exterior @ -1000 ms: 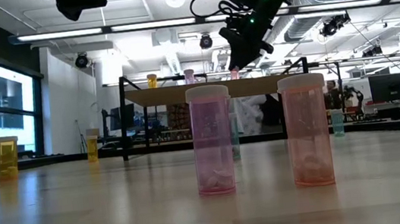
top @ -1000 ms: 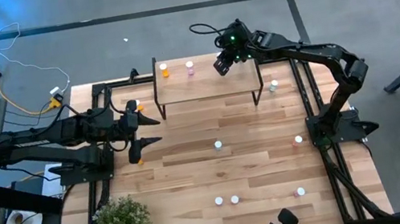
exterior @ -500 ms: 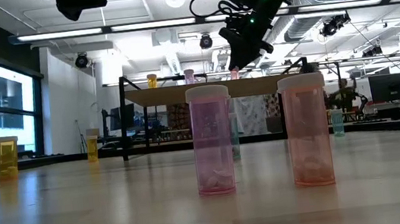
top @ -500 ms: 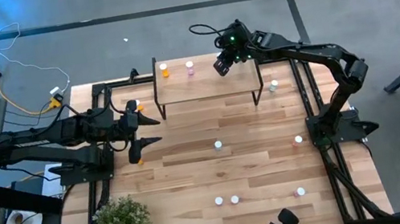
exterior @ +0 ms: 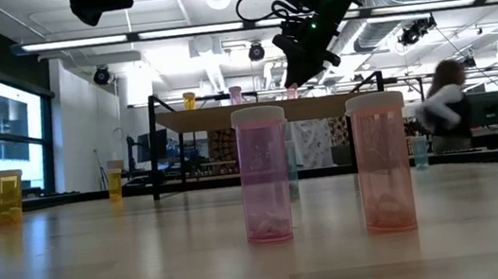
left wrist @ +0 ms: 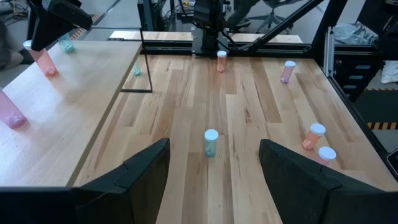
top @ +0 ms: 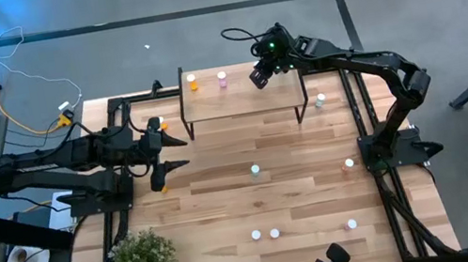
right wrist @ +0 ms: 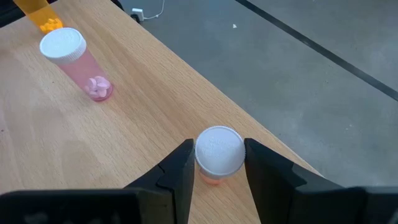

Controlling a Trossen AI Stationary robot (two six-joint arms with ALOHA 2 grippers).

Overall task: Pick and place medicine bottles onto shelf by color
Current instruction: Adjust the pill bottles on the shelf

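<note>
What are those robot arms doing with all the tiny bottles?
They sort medicine bottles onto the shelf by color. The right claw is over the shelf with its fingers around a white-capped reddish bottle standing near the edge. A pink bottle and an orange bottle already stand there. The left claw waits open over the table, where more bottles are scattered.

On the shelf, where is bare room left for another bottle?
The shelf is bare along its front half and its right end. The back edge is crowded: an orange bottle, a pink bottle, then the right gripper closed on a bottle.
</note>
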